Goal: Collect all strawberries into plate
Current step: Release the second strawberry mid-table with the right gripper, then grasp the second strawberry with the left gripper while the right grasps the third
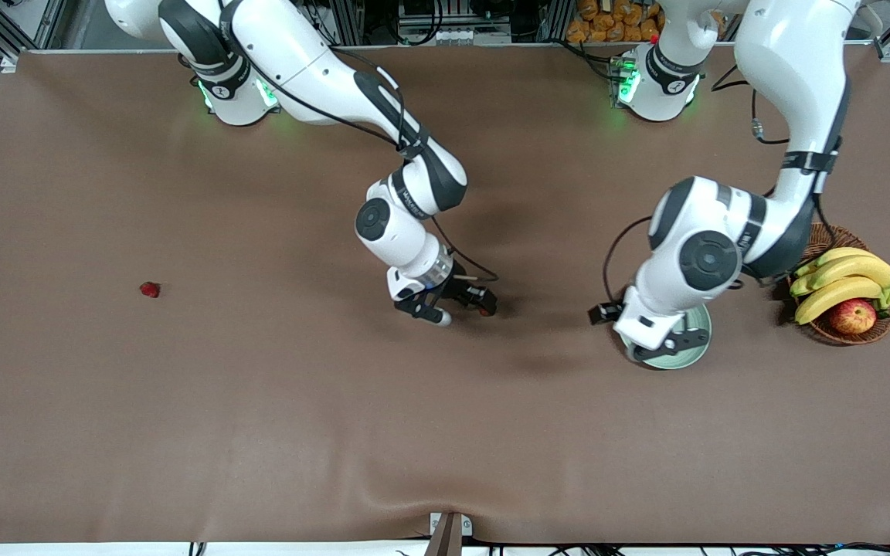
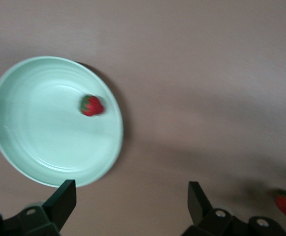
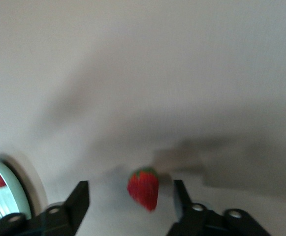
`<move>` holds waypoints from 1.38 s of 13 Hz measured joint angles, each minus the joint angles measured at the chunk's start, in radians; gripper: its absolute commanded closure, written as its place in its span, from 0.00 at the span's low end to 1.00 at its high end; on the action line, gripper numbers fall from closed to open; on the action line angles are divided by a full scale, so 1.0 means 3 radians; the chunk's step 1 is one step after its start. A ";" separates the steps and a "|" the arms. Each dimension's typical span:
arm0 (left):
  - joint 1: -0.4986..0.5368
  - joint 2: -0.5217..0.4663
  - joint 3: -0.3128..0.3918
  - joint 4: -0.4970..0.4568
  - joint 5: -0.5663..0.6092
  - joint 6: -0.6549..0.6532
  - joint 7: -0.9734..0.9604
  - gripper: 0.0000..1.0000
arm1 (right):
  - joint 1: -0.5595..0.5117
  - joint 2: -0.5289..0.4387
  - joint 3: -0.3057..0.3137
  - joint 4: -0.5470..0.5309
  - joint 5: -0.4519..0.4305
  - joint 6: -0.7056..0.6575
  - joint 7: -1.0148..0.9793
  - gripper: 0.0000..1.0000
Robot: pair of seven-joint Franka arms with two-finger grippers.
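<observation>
One strawberry in the plate, one between my right fingers, one out on the table.

My right gripper [image 3: 131, 196] hangs low over mid-table, fingers spread with a strawberry [image 3: 143, 189] between them, apparently not gripped. My left gripper [image 2: 132, 201] hovers spread over the mint-green plate [image 2: 19, 147], which holds a strawberry [image 2: 92, 105] beside the wicker fruit basket [image 1: 870, 332]. The third strawberry [image 1: 150, 289] lies well apart toward the right arm's end.

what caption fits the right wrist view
Open right gripper around a strawberry on the table, plate at the edge.
</observation>
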 measured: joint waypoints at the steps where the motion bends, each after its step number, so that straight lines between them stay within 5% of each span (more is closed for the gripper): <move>1: -0.0028 0.0002 -0.0045 0.0001 0.0000 -0.0023 -0.0012 0.00 | -0.0091 -0.0028 -0.0017 0.0006 0.0000 -0.0056 0.0000 0.00; 3: -0.0083 0.0014 -0.0065 0.0000 0.0000 -0.0100 -0.0016 0.00 | -0.0384 -0.0144 -0.0039 0.0021 -0.0079 -0.0479 -0.0026 0.00; 9: -0.0679 0.0365 -0.0072 0.0309 0.0178 -0.0073 -0.0171 0.00 | -0.1342 -0.0773 -0.0027 0.0022 -0.1383 -0.2251 -0.0126 0.00; 18: -0.1099 0.1025 -0.0004 0.0744 0.0229 0.0496 -0.0357 0.00 | -0.2611 -0.1216 -0.0029 -0.0633 -0.1962 -0.2729 -0.1710 0.00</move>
